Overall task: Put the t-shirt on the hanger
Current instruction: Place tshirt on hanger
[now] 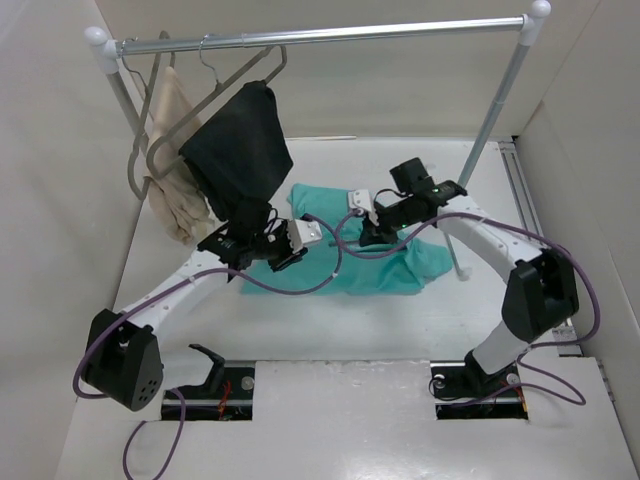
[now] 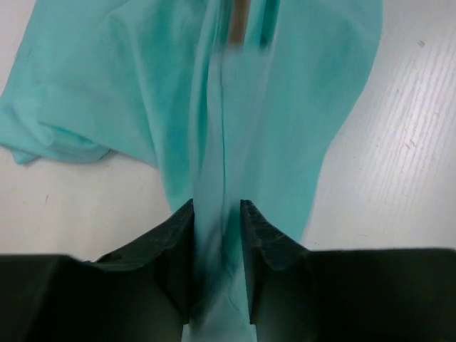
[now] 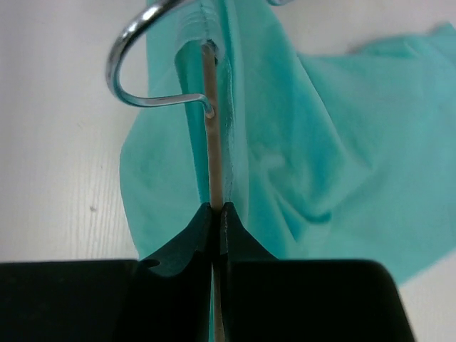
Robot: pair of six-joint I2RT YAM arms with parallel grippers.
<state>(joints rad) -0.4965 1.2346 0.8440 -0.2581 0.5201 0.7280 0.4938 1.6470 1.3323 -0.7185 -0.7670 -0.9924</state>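
Observation:
The teal t-shirt lies rumpled on the table's middle. My left gripper is at its left part; in the left wrist view its jaws are slightly open around a raised fold of the t-shirt. My right gripper is over the shirt's upper middle. In the right wrist view it is shut on the thin taupe bar of the hanger. The silver hook curves out past the cloth at top left, and the t-shirt drapes on both sides of the bar.
A metal clothes rail spans the back on white posts. At its left end hang a hanger with a black garment and one with a beige garment, just behind my left arm. White walls close in both sides.

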